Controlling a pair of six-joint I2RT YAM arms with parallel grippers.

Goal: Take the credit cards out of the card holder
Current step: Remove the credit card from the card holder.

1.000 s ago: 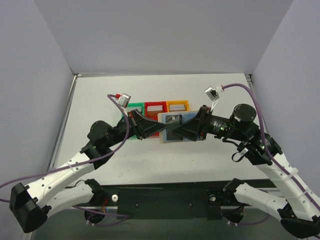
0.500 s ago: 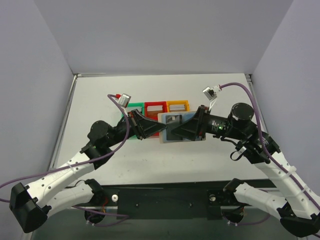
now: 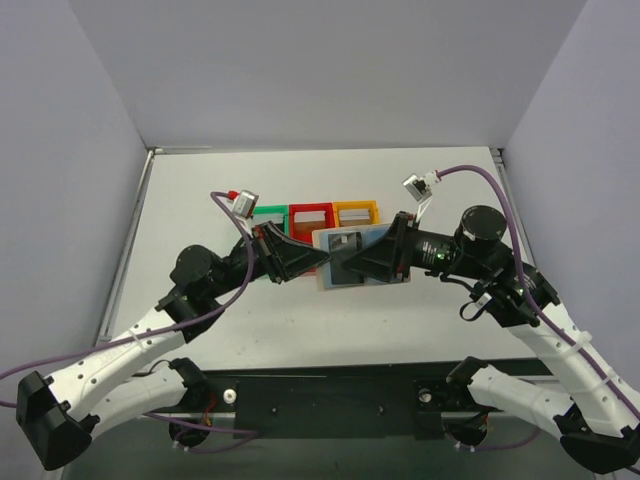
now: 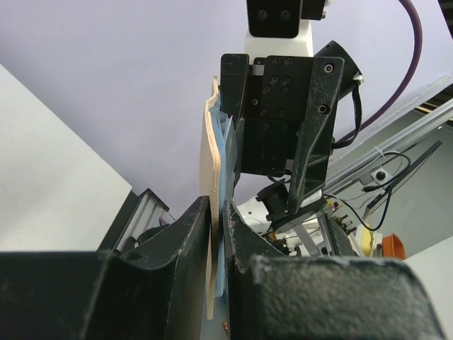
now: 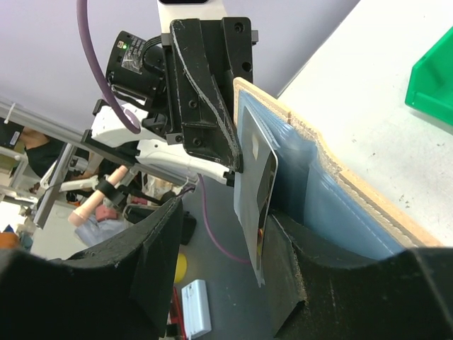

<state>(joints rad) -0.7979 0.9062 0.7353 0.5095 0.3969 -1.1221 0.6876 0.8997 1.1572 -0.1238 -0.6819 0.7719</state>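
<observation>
Top camera looks down from the near edge over the whole table (image 3: 200, 200); the wrist cameras sit close, facing each other; all three share the card holder (image 3: 335, 238), seemingly edge-on from the left.

Bright, even overhead light; soft faint shadows; slightly soft wrist-view foregrounds.

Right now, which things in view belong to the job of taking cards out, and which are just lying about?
Belongs to the job:
card holder, held up open
card, sticking out of the holder's blue pockets

Just lying about:
green bin
red bin
orange bin
The three stand in a row on the table behind the holder.
</observation>
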